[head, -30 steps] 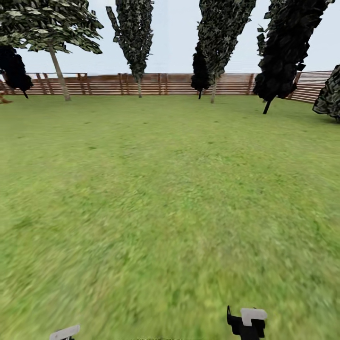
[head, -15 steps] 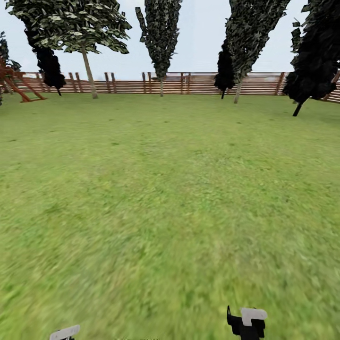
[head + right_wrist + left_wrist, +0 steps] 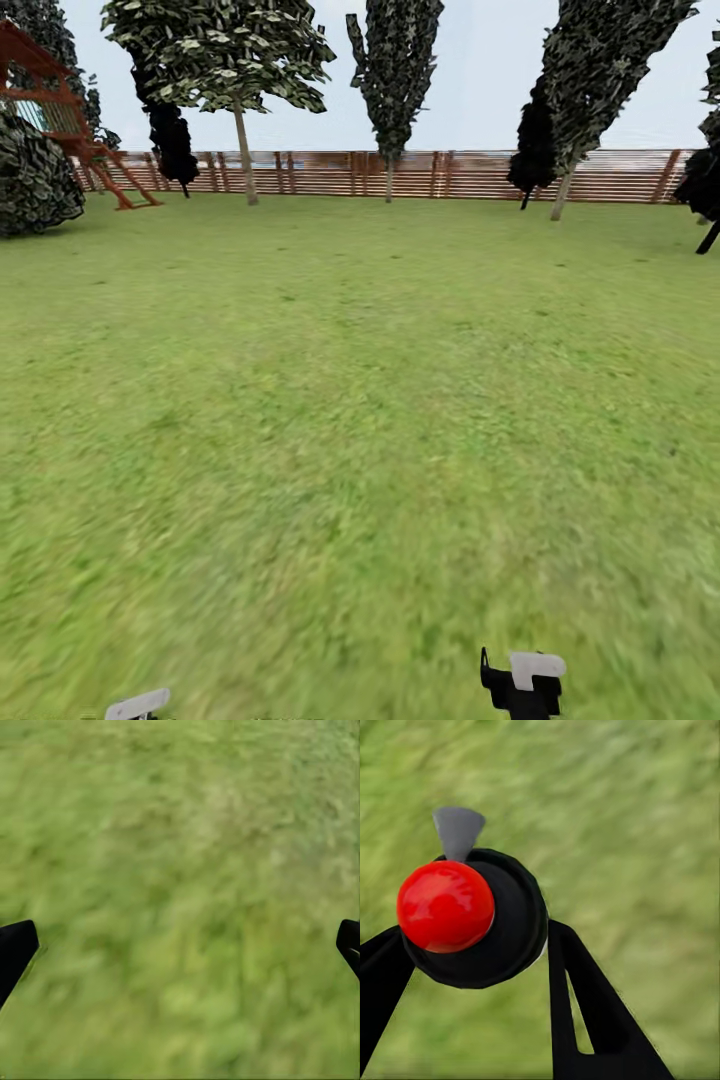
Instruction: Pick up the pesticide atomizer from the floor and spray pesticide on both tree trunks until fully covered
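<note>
A wide green lawn (image 3: 360, 400) stretches to a brown horizontal-slat wooden fence (image 3: 450, 175) under a pale sky. Along the fence stand a broad-crowned tree with a pale straight trunk (image 3: 243, 150), a slim tall tree with mottled dark foliage (image 3: 392, 70), a leaning tree of the same kind (image 3: 600, 70) and a near-black conifer (image 3: 170, 140). At the far left, a red-brown wooden play frame (image 3: 60, 110) rises behind a dark rounded bush (image 3: 35, 185).

In the left wrist view, the left gripper (image 3: 472, 960) has its 2 black fingers closed against the small black pesticide atomizer with a round red cap (image 3: 472, 916) and a grey nozzle tip, held above blurred grass.

In the right wrist view, the right gripper (image 3: 180, 949) is spread wide, with 1 fingertip at each edge of the frame and nothing between them but grass.
</note>
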Robot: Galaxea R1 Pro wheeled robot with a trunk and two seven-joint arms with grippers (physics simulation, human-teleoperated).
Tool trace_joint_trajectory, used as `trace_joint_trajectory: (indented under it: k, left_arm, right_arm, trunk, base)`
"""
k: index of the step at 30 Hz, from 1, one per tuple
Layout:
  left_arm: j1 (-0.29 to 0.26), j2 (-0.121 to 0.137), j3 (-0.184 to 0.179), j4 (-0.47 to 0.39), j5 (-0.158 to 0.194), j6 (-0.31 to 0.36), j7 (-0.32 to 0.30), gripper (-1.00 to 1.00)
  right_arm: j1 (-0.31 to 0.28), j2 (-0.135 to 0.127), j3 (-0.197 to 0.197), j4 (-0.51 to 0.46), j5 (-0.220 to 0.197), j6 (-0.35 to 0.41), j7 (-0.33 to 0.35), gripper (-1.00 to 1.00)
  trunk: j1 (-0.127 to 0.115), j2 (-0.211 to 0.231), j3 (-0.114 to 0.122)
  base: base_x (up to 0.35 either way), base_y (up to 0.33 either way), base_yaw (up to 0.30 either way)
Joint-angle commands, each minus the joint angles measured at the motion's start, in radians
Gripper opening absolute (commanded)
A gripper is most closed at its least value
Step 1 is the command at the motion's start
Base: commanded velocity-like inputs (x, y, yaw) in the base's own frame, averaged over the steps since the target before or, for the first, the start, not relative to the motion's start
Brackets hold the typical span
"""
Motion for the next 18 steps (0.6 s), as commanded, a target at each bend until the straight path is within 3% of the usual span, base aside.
trace_joint_trajectory:
  k: [1,7,14,18]
  left_arm:
    - [0.000,0.000,-0.008,0.000,0.002,-0.001,0.007,-1.00]
    - [-0.001,0.000,-0.008,0.000,0.004,0.000,0.007,-1.00]
    - [-0.001,0.000,-0.008,0.000,0.004,0.000,0.007,-1.00]
    - [0.000,0.001,-0.008,0.000,0.004,0.000,0.007,-1.00]
  right_arm:
    - [0.000,0.000,0.009,0.000,-0.010,-0.003,-0.002,1.00]
    - [0.000,0.000,0.009,0.000,-0.010,-0.003,-0.002,1.00]
    - [0.000,0.000,0.009,0.000,-0.010,-0.003,-0.001,1.00]
    - [0.000,-0.001,0.011,0.000,-0.003,-0.003,0.006,1.00]
  trunk:
    - [0.000,0.000,-0.001]
    - [0.000,0.000,-0.003]
    - [0.000,0.000,-0.006]
    - [0.000,0.000,-0.006]
  base:
    - [0.222,0.000,0.285]
    - [0.317,0.008,0.285]
    - [0.324,0.134,0.280]
    - [0.318,0.160,0.096]
